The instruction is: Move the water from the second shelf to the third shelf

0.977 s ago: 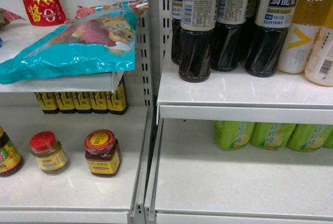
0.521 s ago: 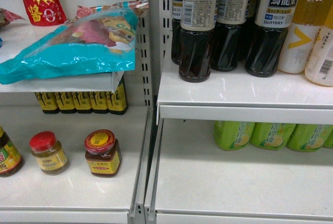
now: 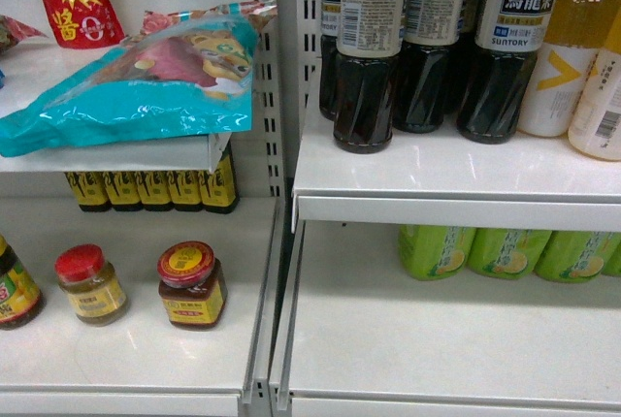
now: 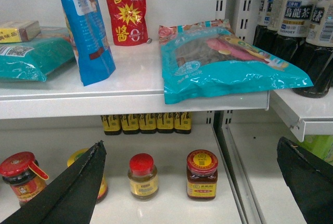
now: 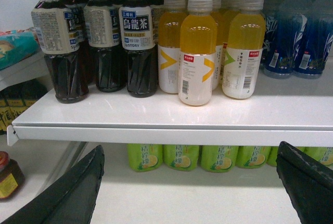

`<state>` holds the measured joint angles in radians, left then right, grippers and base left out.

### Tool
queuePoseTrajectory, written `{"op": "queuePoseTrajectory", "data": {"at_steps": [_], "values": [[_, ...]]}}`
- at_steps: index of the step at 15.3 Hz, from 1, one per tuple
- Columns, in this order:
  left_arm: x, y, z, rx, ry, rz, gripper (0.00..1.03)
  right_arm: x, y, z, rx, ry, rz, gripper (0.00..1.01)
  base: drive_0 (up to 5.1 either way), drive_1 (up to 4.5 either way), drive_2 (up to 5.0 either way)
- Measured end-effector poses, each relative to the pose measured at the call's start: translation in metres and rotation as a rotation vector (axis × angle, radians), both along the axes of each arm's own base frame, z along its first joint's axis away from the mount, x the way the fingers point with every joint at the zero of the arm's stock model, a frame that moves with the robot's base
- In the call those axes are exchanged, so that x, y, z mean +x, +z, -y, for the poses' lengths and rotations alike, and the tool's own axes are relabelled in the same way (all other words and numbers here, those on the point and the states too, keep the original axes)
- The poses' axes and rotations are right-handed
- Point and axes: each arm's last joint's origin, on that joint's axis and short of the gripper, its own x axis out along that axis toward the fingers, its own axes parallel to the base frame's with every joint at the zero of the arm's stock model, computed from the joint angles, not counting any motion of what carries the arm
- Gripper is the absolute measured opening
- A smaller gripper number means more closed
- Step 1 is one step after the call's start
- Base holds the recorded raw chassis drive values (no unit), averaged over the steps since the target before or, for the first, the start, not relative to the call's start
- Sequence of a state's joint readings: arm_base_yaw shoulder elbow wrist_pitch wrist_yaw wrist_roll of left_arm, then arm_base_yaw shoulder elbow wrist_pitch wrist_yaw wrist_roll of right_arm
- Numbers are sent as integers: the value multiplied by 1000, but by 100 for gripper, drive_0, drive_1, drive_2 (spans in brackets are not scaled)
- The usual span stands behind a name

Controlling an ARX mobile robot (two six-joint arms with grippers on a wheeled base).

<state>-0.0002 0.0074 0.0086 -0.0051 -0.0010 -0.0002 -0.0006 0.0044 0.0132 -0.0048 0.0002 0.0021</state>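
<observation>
**Easy to grab the wrong bottle here**

The water isn't in any view, so where it sits I can't say. Both grippers, left gripper (image 4: pixel 192 182) and right gripper (image 5: pixel 190 182), hang spread and empty. Risk: settling for the dark tea bottles (image 5: pixel 135 41) or yellow drinks (image 5: pixel 197 52) instead.

Dark tea bottles (image 3: pixel 427 39) cropped at top, green bottles (image 3: pixel 505 252) half-hidden behind shelf (image 3: pixel 456 208)

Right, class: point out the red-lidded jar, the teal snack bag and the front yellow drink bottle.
red-lidded jar (image 4: pixel 142 177): left wrist view, on its yellow label.
teal snack bag (image 4: pixel 229 70): left wrist view, on its front panel.
front yellow drink bottle (image 5: pixel 198 57): right wrist view, on its body.
</observation>
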Motion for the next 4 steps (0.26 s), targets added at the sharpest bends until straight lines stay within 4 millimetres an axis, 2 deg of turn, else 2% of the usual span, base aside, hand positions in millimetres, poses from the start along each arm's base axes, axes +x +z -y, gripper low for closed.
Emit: {"op": "queuePoseTrajectory", "data": {"at_steps": [4], "values": [[0, 0, 0, 0, 0, 0, 98, 0, 0, 0, 0, 0, 0, 98, 0, 0, 0]]}}
